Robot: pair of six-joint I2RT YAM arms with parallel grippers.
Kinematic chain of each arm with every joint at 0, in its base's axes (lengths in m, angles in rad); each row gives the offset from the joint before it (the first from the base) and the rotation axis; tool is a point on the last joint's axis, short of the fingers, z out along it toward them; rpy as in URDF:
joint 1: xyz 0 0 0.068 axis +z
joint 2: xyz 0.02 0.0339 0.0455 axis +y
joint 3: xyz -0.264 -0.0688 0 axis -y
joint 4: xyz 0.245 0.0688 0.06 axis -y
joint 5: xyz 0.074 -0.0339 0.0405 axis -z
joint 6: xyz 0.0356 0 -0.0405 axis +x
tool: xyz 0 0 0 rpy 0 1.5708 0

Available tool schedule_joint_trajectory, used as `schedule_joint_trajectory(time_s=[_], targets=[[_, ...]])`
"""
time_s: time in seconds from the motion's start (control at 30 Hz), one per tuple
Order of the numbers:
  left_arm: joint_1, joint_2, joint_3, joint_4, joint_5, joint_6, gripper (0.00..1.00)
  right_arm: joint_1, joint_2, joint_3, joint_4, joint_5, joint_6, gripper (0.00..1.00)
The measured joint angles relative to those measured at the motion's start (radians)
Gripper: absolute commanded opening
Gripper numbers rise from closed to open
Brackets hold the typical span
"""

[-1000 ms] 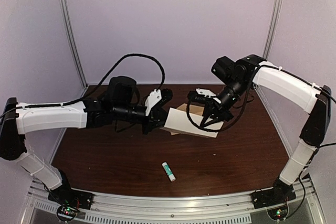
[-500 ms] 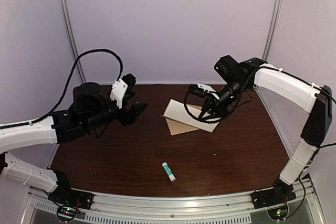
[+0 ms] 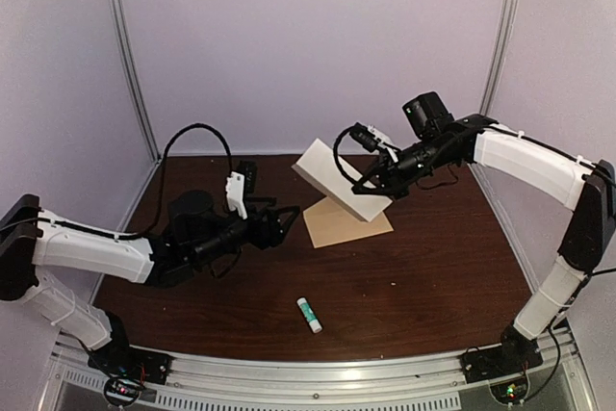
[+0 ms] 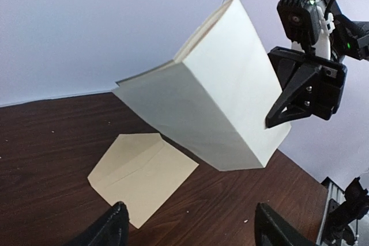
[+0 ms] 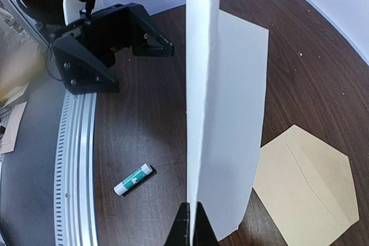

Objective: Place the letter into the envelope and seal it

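The letter, folded, is held clear of the bench by the right gripper, whose jaws are clamped on one long edge. The left gripper is raised over the left half of the bench with its jaws wide and nothing between them. The envelope lies flat near the middle of the bench, below the letter and apart from it. A glue stick lies toward the near edge, well apart from both.

Several failures can be foreseen:
- The folds are not pressed shut. In the right wrist view one panel is seen splayed away from the rest. A letter spread like this could catch on the envelope's mouth instead of sliding in.
- The envelope is held down by nothing, so it could be pushed across the bench by the letter's leading edge.
- The mouth lies closed flat, so the letter could ride over the top of it.
- Only one long edge is pinched, so the free edge could sag or swing on the way down.

The letter's long axis runs across the right jaws, toward the far left corner. The letter is tilted, not level, with one broad face turned up toward the top camera. The envelope's flap seems to be open and pointed toward the far edge, though that part is hidden by the letter in the top view.
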Motion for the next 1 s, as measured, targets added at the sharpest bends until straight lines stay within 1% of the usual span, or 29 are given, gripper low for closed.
schedule_joint_trajectory(time_s=[0.1, 0.27, 0.47, 0.67, 0.83, 0.93, 1.0], targets=[[-0.023, 0.080, 0.006, 0.133, 0.003, -0.045, 0.78, 0.006, -0.002, -0.018, 0.042, -0.017, 0.041, 0.03], [-0.035, 0.179, 0.060, 0.282, -0.002, -0.125, 0.76, 0.026, -0.017, -0.061, 0.089, -0.032, 0.087, 0.03], [-0.035, 0.248, 0.117, 0.377, -0.011, -0.208, 0.77, 0.056, -0.029, -0.080, 0.117, -0.060, 0.108, 0.04], [-0.035, 0.320, 0.132, 0.467, -0.006, -0.286, 0.78, 0.072, -0.054, -0.100, 0.149, -0.109, 0.124, 0.05], [-0.035, 0.356, 0.139, 0.520, 0.011, -0.324, 0.70, 0.075, -0.060, -0.132, 0.169, -0.148, 0.139, 0.06], [-0.035, 0.372, 0.139, 0.600, 0.035, -0.333, 0.67, 0.078, -0.060, -0.139, 0.170, -0.159, 0.146, 0.07], [-0.035, 0.385, 0.139, 0.656, 0.051, -0.338, 0.63, 0.079, -0.060, -0.141, 0.173, -0.163, 0.147, 0.07]])
